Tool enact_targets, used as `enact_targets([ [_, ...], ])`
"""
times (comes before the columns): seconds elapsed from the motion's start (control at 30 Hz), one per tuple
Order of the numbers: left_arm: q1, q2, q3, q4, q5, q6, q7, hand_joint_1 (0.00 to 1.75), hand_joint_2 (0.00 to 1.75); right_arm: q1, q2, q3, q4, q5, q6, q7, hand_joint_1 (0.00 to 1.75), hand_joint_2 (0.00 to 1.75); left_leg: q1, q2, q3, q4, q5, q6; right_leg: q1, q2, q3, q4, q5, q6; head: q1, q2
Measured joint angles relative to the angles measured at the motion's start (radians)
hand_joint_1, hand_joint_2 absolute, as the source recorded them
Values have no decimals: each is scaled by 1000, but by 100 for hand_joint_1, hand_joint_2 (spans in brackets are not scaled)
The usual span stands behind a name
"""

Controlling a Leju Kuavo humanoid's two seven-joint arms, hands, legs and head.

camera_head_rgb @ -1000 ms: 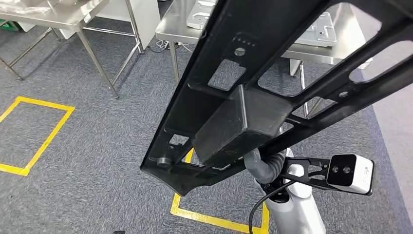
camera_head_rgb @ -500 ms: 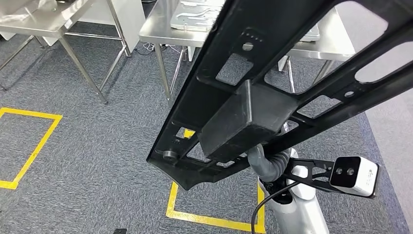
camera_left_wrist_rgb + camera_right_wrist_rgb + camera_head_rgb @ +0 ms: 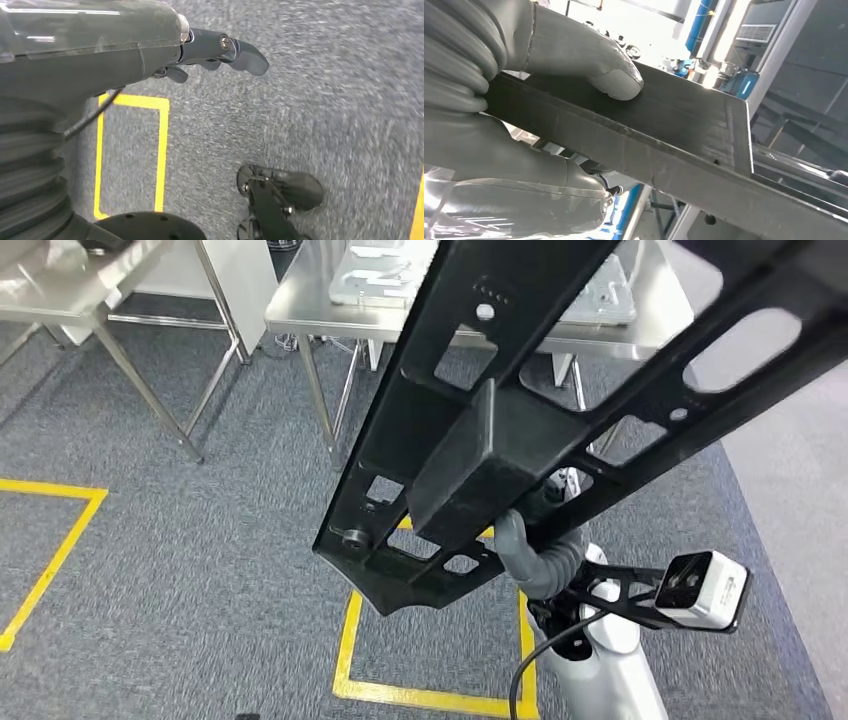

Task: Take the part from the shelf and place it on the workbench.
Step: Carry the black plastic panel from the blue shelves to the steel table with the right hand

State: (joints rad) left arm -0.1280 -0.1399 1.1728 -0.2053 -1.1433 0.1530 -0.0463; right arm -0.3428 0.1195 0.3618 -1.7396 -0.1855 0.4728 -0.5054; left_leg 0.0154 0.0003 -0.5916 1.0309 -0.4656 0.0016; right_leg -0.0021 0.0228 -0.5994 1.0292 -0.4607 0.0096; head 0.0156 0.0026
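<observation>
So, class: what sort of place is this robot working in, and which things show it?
Probably a factory workshop or robot test floor: steel workbenches holding flat metal parts, yellow tape squares marking grey carpet, and a large black frame part carried by the right hand.

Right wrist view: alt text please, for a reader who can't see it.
The right hand grips a flat black part, its grey thumb pressed on the part's upper face. Bright, blurred metal framing lies behind.

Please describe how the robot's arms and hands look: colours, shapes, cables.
The right arm is silver-white, with a grey ribbed cover at the wrist, a black cable and a black bracket carrying a white camera. The right hand has a thick grey thumb. The left hand has a glossy grey shell and darker fingers.
</observation>
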Motion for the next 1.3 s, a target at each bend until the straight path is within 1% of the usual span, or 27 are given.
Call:
enact_targets([
  [0.07,-1,-1,0,0,-4,0,3,0,175,2,0,0,-1,0,-7,-1,175,175,5,2,4,-8,5,12,-1,-5,-12,31,-24,10,4,0],
  [0.1,-2,-1,0,0,-7,0,3,0,175,4,0,0,-2,0,-9,-2,175,175,6,3,5,-11,6,17,-3,-9,-34,78,-50,15,6,0],
  [0.17,-3,-1,0,0,-12,0,5,0,175,10,0,0,-3,0,-11,-3,175,175,6,5,6,-12,3,22,-7,-12,-102,215,-110,24,9,0],
  [0.2,-3,-1,0,0,-15,0,6,0,175,15,-1,0,-3,0,-11,-3,175,175,6,5,7,-12,1,22,-10,-13,-131,267,-124,27,8,0],
  [0.23,-2,-1,0,0,-17,0,8,0,175,18,-1,0,-3,0,-11,-4,175,175,6,6,8,-12,0,21,-12,-14,-143,285,-118,29,8,0],
  [0.27,-2,-1,0,0,-20,0,9,0,175,20,-1,0,-3,0,-11,-4,175,175,6,6,11,-12,-2,20,-14,-16,-133,258,-91,29,8,0],
  [0.33,-3,-2,0,0,-25,0,11,0,175,21,-1,0,-4,0,-11,-6,175,175,6,6,21,-12,-8,13,-15,-23,-66,120,-18,25,9,0],
  [0.37,-3,-2,-1,0,-27,0,11,0,175,20,-1,0,-6,0,-11,-6,175,175,5,6,25,-11,-12,8,-12,-26,-34,55,5,21,8,0],
  [0.4,-4,-2,-1,0,-28,0,12,0,175,20,-2,0,-7,0,-11,-7,175,175,3,6,27,-11,-15,3,-9,-28,-15,14,14,16,8,0],
  [0.47,-5,-3,-1,0,-29,0,12,0,175,21,-2,0,-9,-1,-11,-8,175,175,1,9,29,-15,-17,-10,-3,-26,-9,-4,9,6,7,0],
  [0.53,-7,-3,-1,0,-29,0,13,0,175,21,-2,0,-10,-1,-11,-8,175,175,3,10,31,-11,-25,-22,-6,-22,-3,-11,9,-7,7,0],
  [0.57,-8,-3,-1,0,-29,0,13,0,175,20,-2,0,-12,-1,-11,-9,175,175,4,10,23,11,-39,-26,-8,-21,3,-15,9,-14,5,0],
  [0.6,-9,-3,-1,0,-29,0,13,0,175,20,-2,0,-13,-1,-11,-9,175,175,5,9,5,52,-60,-28,-10,-22,9,-19,8,-21,4,0],
  [0.67,-9,-3,-1,0,-30,0,15,0,175,21,-2,-1,-14,-1,-11,-9,175,175,5,8,-64,187,-115,-31,-6,-22,16,-19,1,-32,1,0],
  [0.7,-7,-3,-1,0,-30,0,16,0,175,22,-2,-1,-14,-1,-11,-9,175,175,5,8,-99,245,-129,-32,-4,-21,20,-19,-2,-35,1,0],
  [0.73,-6,-3,-1,0,-30,0,17,0,175,23,-2,-1,-14,-1,-11,-9,175,175,5,8,-122,275,-125,-32,-2,-18,24,-17,-7,-37,1,0],
  [0.77,-5,-3,-1,0,-30,-1,19,0,175,24,-2,-1,-14,-1,-11,-9,175,175,5,8,-126,264,-100,-31,-1,-15,28,-15,-12,-36,1,0],
  [0.83,-5,-3,-2,0,-31,-1,20,0,175,24,-2,-1,-14,-1,-11,-9,175,175,4,7,-86,147,-17,-24,0,-10,38,-8,-25,-33,1,0],
  [0.87,-6,-2,-2,0,-31,-1,21,0,175,24,-2,-1,-14,-1,-11,-9,175,175,2,7,-61,88,12,-19,1,-9,40,-3,-31,-29,1,0],
  [0.9,-8,-2,-2,0,-32,-1,21,0,175,24,-2,-1,-14,-1,-12,-9,175,175,-1,6,-43,44,25,-14,3,-7,39,0,-36,-25,0,0],
  [0.97,-10,-2,-3,0,-33,-1,21,0,175,24,-2,-1,-15,-1,-15,-9,175,175,-6,5,-33,17,20,-6,4,-7,37,1,-39,-15,0,0],
  [1.07,-11,-2,-3,0,-33,-3,20,0,175,24,-2,-1,-18,0,-23,-8,175,175,1,4,-23,-2,21,9,3,-10,35,14,-54,0,2,0],
  [1.13,-13,-3,-3,0,-33,-4,19,0,175,24,-3,-1,-20,0,-26,-9,175,175,5,5,-14,-10,20,18,-1,-12,-10,103,-99,10,4,0],
  [1.2,-14,-4,-3,0,-33,-5,19,0,175,27,-4,-1,-20,0,-28,-9,175,175,5,6,-11,-10,16,22,-8,-13,-88,234,-145,19,5,0],
  [1.23,-14,-4,-3,0,-33,-5,19,0,175,30,-6,-1,-19,0,-28,-9,175,175,6,6,-9,-10,14,21,-12,-15,-115,271,-146,22,5,0],
  [1.27,-13,-4,-3,0,-33,-5,19,0,175,31,-6,-1,-19,0,-29,-9,175,175,7,5,-5,-10,11,20,-15,-16,-125,271,-127,25,5,0],
  [1.3,-13,-4,-3,0,-33,-5,19,0,175,32,-7,-1,-19,0,-29,-9,175,175,8,5,0,-10,7,17,-19,-18,-114,231,-89,27,5,0],
])
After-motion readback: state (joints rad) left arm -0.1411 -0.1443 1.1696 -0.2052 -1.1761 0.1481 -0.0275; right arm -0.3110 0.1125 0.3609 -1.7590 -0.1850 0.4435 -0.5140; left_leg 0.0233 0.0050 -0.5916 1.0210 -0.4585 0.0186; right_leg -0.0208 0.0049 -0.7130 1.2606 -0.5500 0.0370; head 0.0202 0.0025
